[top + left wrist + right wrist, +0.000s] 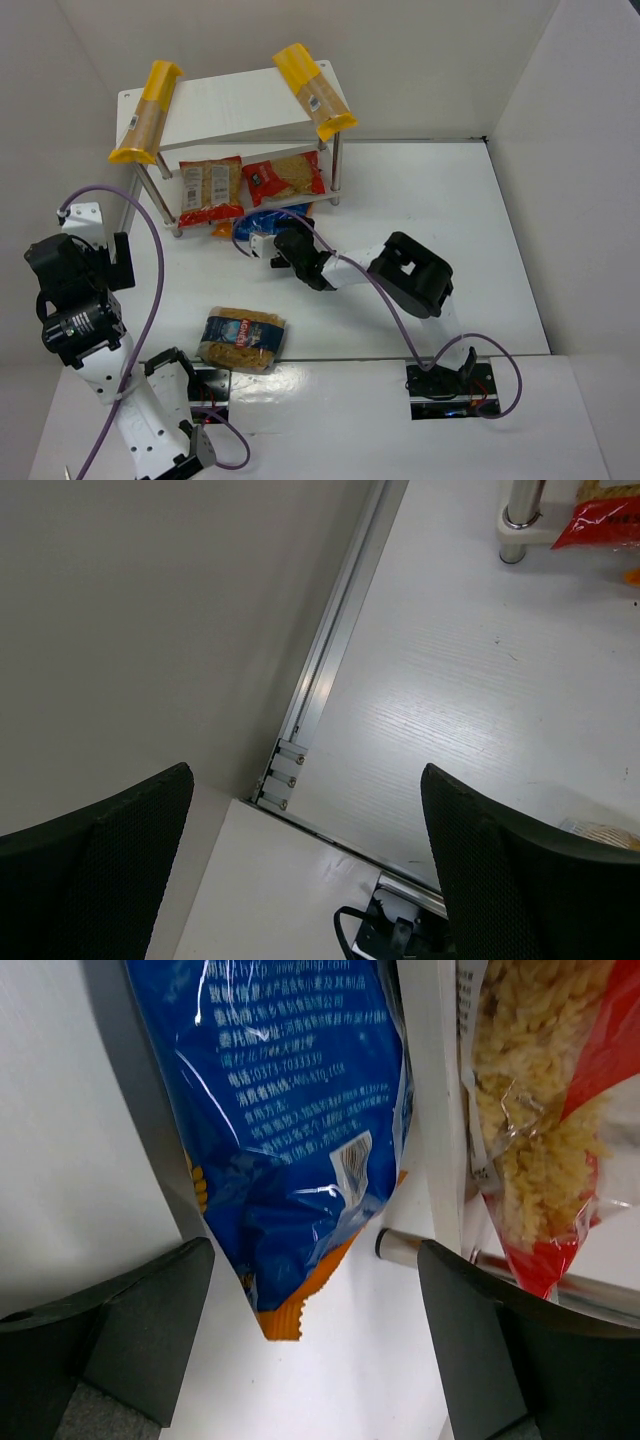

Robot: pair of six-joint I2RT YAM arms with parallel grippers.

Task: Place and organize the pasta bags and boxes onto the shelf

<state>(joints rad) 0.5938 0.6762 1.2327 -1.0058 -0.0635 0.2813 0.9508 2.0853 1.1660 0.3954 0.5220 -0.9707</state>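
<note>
The white shelf (240, 105) carries two yellow pasta boxes on its top board, one at the left end (147, 112) and one at the right end (314, 90). Two red-trimmed bags (210, 190) (285, 178) lie on the lower board. A blue bag (290, 1110) with an orange end lies on the table at the shelf's front. My right gripper (315, 1360) is open, its fingers on either side of that orange end without touching it. A clear bag with a blue label (242, 340) lies on the table nearer the arms. My left gripper (305, 880) is open and empty, off to the left.
White walls close in the table on the left, back and right. In the right wrist view the lower board's edge (430, 1110) and a shelf leg (400, 1248) stand just right of the blue bag. A shelf foot (520, 530) shows in the left wrist view.
</note>
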